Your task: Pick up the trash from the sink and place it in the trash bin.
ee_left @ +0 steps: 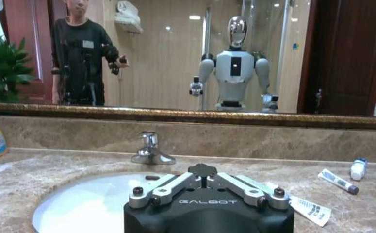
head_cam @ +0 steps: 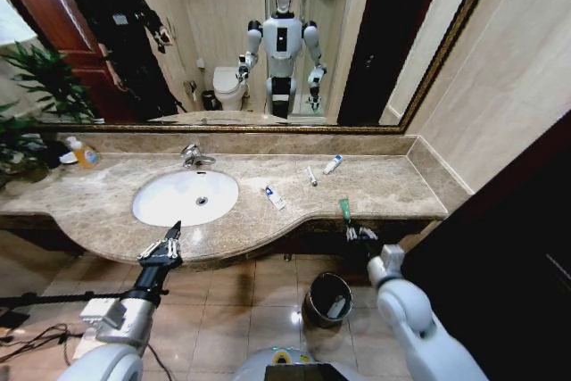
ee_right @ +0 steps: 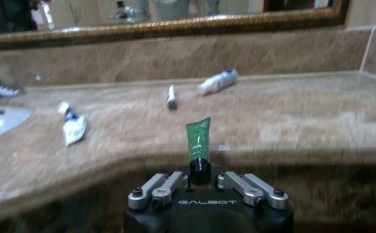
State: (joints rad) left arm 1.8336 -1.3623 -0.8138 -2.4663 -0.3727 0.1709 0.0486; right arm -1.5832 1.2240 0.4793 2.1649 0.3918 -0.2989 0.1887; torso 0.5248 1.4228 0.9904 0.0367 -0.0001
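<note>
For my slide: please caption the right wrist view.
Right pincer grips green tube at marble counter edge.

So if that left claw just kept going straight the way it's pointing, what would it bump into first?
Probably the tap. The left gripper hovers at the front edge of the sink, aimed across the basin at the tap and mirror; depth is hard to judge.

Both arms have smooth pale grey-white shells. The left tool [head_cam: 166, 247] has silver links ending in black fingers. The right tool [ee_right: 202, 187] has a black body stamped GALBOT in grey letters, with silver links fixed by dark screws.
</note>
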